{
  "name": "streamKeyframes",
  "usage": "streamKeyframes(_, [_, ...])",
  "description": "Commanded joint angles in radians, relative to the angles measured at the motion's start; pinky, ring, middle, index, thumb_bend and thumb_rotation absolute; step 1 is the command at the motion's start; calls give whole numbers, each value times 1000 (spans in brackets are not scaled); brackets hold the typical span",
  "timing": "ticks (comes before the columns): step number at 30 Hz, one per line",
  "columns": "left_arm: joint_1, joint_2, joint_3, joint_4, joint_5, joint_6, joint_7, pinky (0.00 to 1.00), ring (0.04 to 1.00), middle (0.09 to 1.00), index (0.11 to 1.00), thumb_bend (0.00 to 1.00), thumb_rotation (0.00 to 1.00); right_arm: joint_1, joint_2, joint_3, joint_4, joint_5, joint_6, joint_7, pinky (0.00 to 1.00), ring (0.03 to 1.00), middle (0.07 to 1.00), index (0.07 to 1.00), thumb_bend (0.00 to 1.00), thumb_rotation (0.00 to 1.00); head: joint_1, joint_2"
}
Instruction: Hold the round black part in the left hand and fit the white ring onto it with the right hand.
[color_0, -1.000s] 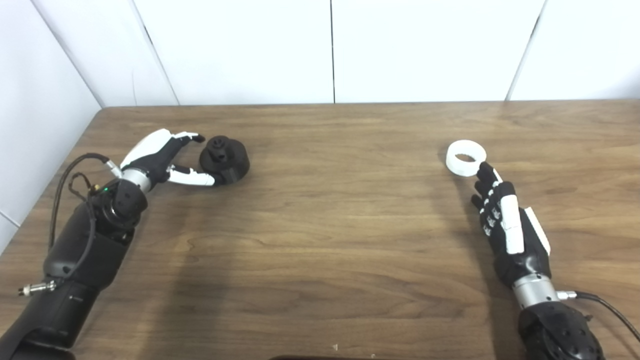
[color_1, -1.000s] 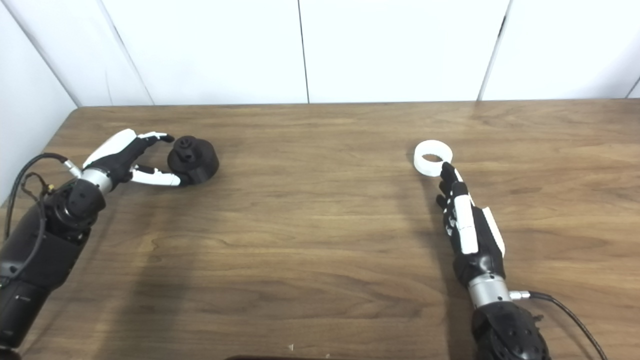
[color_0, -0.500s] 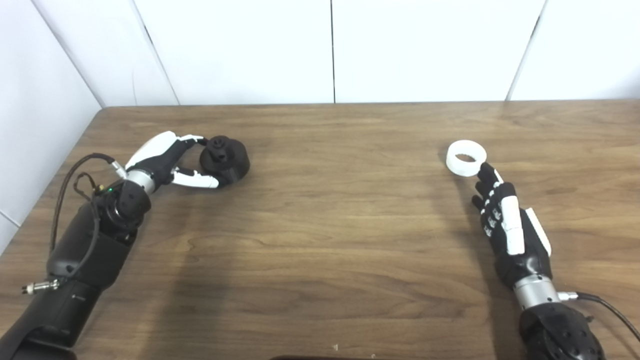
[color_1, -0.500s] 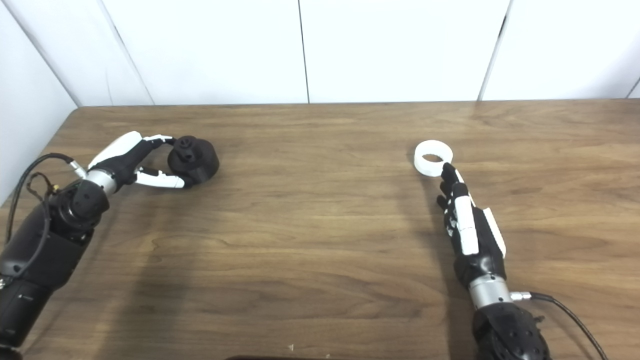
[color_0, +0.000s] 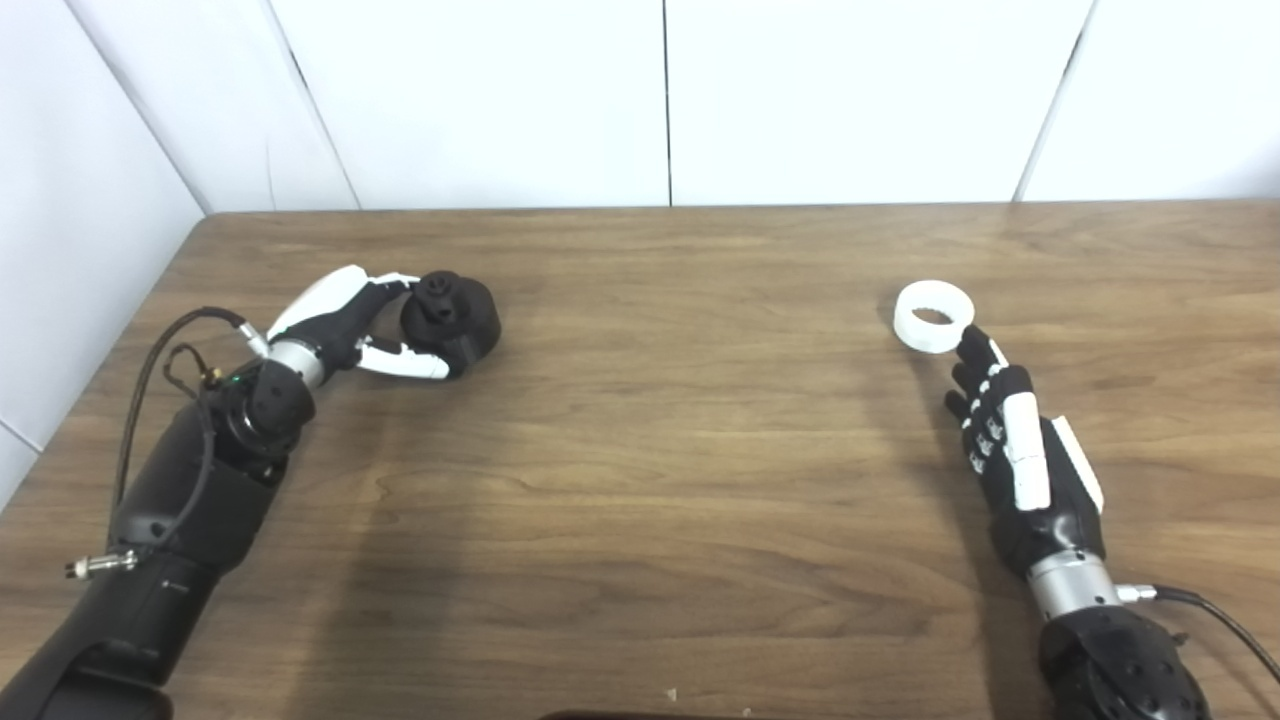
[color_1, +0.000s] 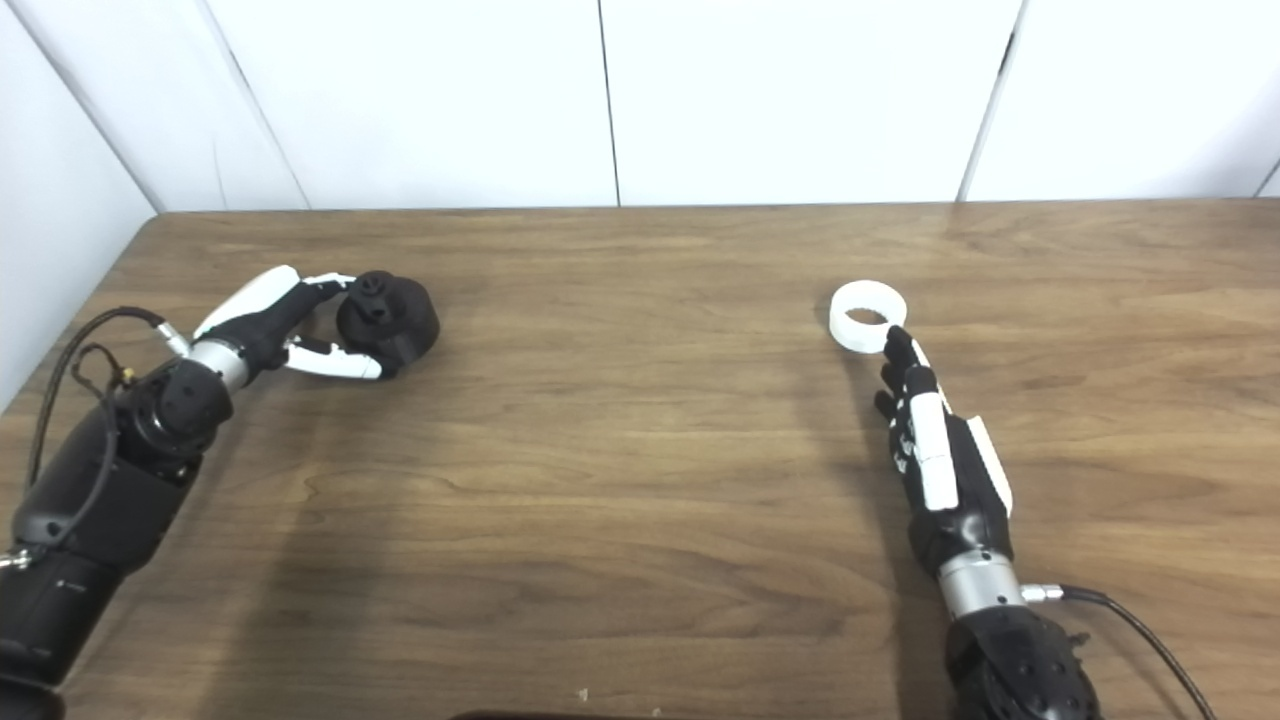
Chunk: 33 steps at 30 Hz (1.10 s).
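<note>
The round black part (color_0: 452, 318) rests on the wooden table (color_0: 660, 420) at the left. My left hand (color_0: 345, 322) reaches it from the left, fingers at its top left and thumb at its near edge, half closed around it; the part still sits on the table. The white ring (color_0: 933, 316) lies flat at the right. My right hand (color_0: 1015, 450) is held open and upright above the table just in front of it, fingertips (color_0: 966, 342) at the ring's near right edge, holding nothing.
White wall panels (color_0: 660, 100) stand behind the table's far edge and along its left side. A black cable (color_0: 160, 350) loops off my left forearm, another (color_0: 1215, 615) off my right wrist.
My left hand has slid forward and right a little at the black part, the gap between its fingers and thumb unchanged. My right hand and the ring have stayed put.
</note>
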Motion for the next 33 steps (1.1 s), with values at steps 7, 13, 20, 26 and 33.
streamKeyframes(7, [-61, 20, 12, -9, 8, -29, 35, 933, 1000, 955, 849, 877, 384, 3, 2, 4, -37, -8, -28, -2, 1000, 1000, 985, 965, 641, 1000, -2, 1])
streamKeyframes(13, [-61, 18, 11, -10, 13, -30, 44, 917, 1000, 949, 815, 859, 381, 5, -2, 6, -39, -7, -26, 3, 1000, 1000, 989, 970, 643, 1000, -2, 4])
streamKeyframes(20, [-56, 17, 13, -15, 14, -39, 58, 907, 989, 934, 746, 781, 329, 4, -2, 5, -38, -9, -23, 0, 1000, 1000, 986, 968, 638, 1000, 1, 6])
streamKeyframes(26, [-52, 16, 17, -17, 9, -38, 66, 907, 984, 932, 705, 729, 296, 4, -1, 5, -34, -15, -25, 0, 1000, 1000, 987, 971, 649, 1000, 1, 5])
streamKeyframes(33, [-45, 13, 20, -25, 5, -41, 72, 909, 989, 929, 683, 726, 305, 3, -4, 2, -35, -8, -16, 5, 1000, 1000, 988, 977, 650, 1000, 0, 5])
